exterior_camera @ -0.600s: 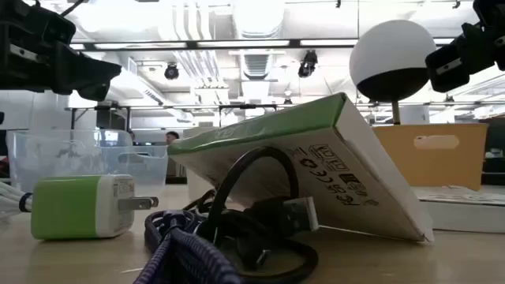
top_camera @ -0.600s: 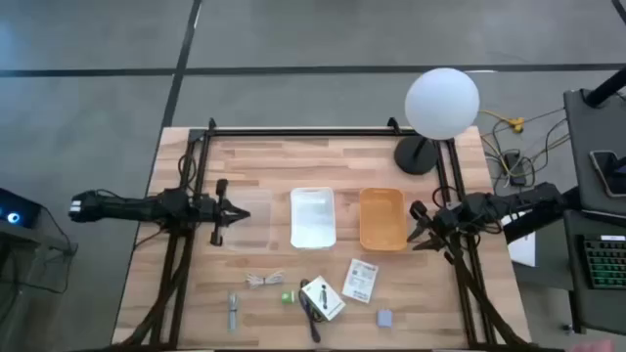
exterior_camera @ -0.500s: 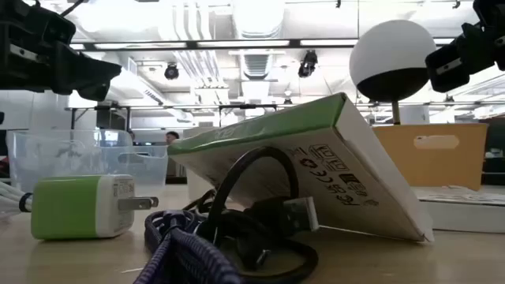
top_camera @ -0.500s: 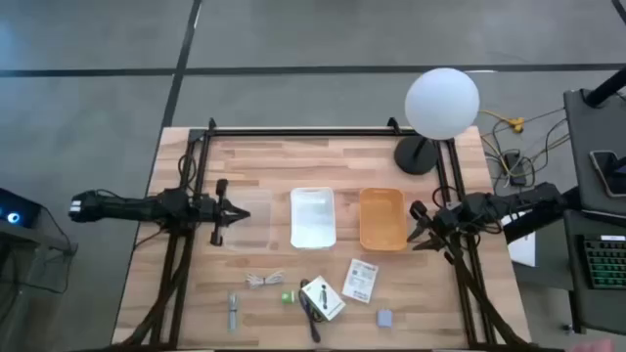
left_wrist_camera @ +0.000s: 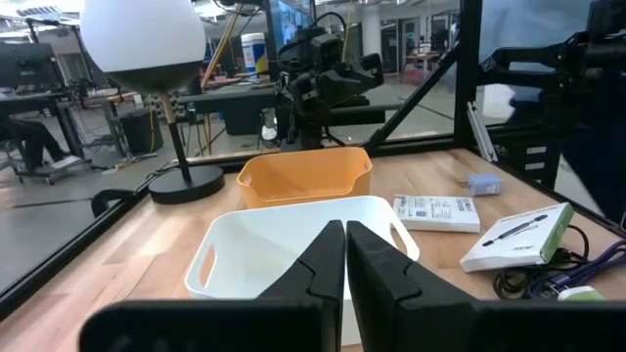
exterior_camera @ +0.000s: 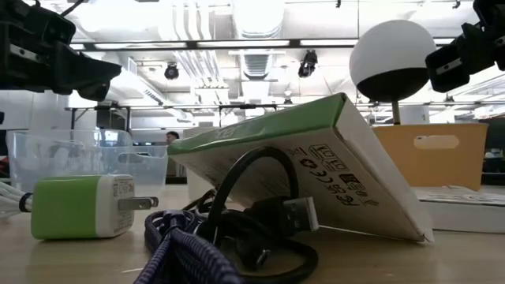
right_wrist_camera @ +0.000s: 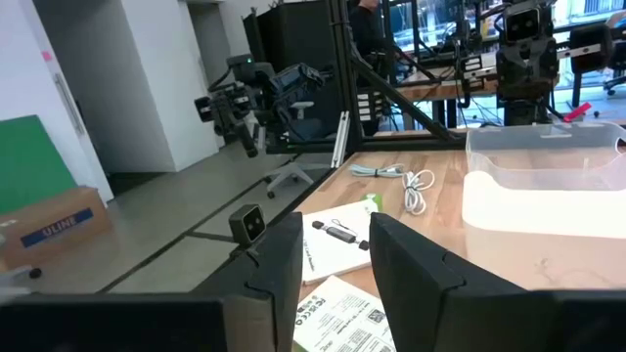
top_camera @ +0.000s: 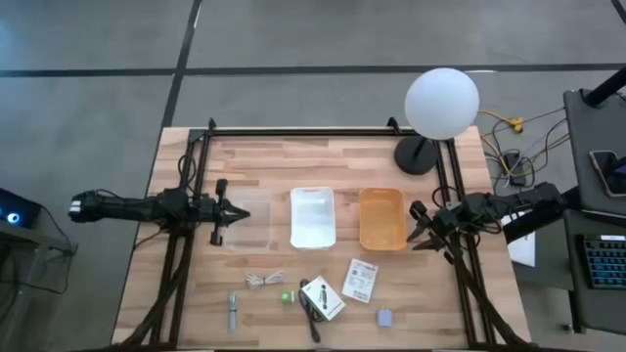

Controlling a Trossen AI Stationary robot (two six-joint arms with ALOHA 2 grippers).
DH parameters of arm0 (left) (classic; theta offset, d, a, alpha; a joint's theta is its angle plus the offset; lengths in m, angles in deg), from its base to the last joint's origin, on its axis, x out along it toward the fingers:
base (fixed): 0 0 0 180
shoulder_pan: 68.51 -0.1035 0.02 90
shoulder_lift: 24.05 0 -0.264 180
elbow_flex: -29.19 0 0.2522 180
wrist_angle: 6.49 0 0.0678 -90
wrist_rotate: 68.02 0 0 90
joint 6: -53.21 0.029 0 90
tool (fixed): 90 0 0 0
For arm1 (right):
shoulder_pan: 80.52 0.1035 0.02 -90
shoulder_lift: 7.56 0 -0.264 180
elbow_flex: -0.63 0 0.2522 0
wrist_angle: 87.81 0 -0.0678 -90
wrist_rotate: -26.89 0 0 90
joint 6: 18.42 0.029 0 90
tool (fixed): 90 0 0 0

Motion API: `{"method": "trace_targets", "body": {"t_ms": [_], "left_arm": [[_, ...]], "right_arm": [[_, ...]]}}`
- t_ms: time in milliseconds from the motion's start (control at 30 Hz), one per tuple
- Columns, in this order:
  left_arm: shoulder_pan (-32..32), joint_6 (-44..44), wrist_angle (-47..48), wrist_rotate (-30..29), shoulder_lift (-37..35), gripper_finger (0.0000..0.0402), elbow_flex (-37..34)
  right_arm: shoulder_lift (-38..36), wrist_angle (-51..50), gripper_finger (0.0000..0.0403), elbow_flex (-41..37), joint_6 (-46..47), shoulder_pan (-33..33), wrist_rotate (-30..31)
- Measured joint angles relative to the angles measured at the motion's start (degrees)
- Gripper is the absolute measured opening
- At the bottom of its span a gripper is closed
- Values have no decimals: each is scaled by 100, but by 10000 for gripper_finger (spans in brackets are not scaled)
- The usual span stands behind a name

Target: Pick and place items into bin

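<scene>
The items lie on the table's near half. In the high view they are a pale string bundle, a bundled grey cable, a small green plug, a white box leaning on a black cable, a flat white printed box and a grey cube. My left gripper is shut and hovers over the clear bin. My right gripper is open, in the air just right of the orange bin. Neither touches anything.
A white bin stands between the clear and orange bins. A globe lamp stands at the far right corner. A black frame runs round the table. The low view shows the plug, cable and tilted box close up.
</scene>
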Motion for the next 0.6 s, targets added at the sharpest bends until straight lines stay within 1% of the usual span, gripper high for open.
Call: {"method": "trace_targets", "body": {"t_ms": [533, 600], "left_arm": [[0, 1, -1, 1, 0, 0, 0], [0, 1, -1, 1, -1, 0, 0]], "right_arm": [[0, 1, 109, 0, -1, 0, 2], [0, 50, 109, 0, -186, -2, 143]]}}
